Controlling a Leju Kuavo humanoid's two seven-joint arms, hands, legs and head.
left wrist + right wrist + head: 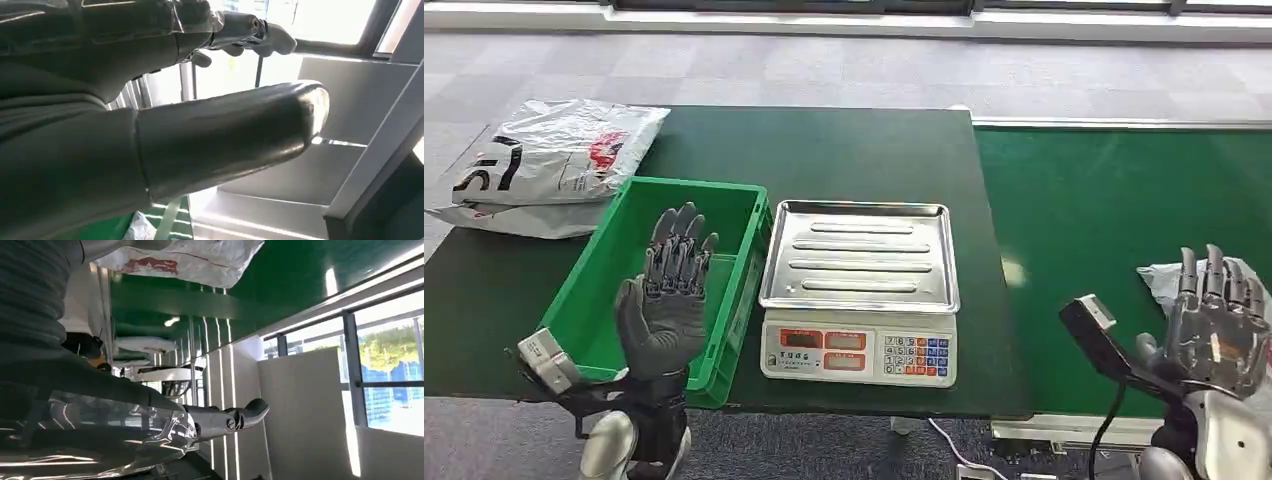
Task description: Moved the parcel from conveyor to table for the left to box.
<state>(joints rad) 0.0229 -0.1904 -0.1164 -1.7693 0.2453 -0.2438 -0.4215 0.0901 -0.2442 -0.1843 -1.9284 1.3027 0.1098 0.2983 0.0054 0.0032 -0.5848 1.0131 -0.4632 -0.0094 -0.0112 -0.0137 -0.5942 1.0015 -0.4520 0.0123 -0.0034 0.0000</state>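
Right robot hand (1219,320) hovers open, fingers over the parcel (1162,282).

The parcel (1162,282) on the conveyor (1104,200) is mostly hidden behind the right hand (1219,325), and the head view's right edge cuts it off. The left hand (667,300) covers part of the green bin (624,225). The scale's (859,350) display digits are too small to read. The lower bag (514,218) at far left lies largely under the upper one (559,150).
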